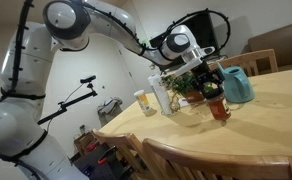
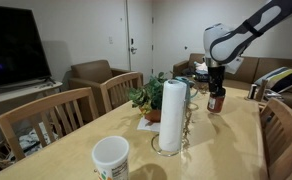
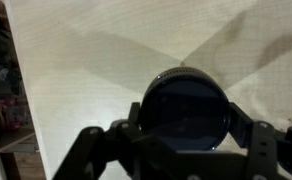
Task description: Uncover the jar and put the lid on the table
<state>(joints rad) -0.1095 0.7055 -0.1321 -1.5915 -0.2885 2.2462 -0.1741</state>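
Note:
The jar (image 1: 219,109) is small clear glass with reddish contents and stands upright on the tan table (image 1: 271,130), beside the teal pitcher (image 1: 238,85). It also shows in an exterior view (image 2: 216,103). My gripper (image 1: 213,88) comes straight down onto the jar's top in both exterior views (image 2: 217,89). In the wrist view the dark round lid (image 3: 186,108) fills the space between my two fingers (image 3: 188,125), which press its left and right rims. The lid looks seated on the jar; the glass below is hidden. Bare table (image 3: 86,60) lies around it.
A tall white paper towel roll (image 1: 162,95) (image 2: 171,115), a yellowish cup (image 1: 144,102) (image 2: 111,158) and a potted plant (image 1: 191,85) (image 2: 146,97) stand on the table near the jar. Wooden chairs (image 2: 46,115) line the table's edges.

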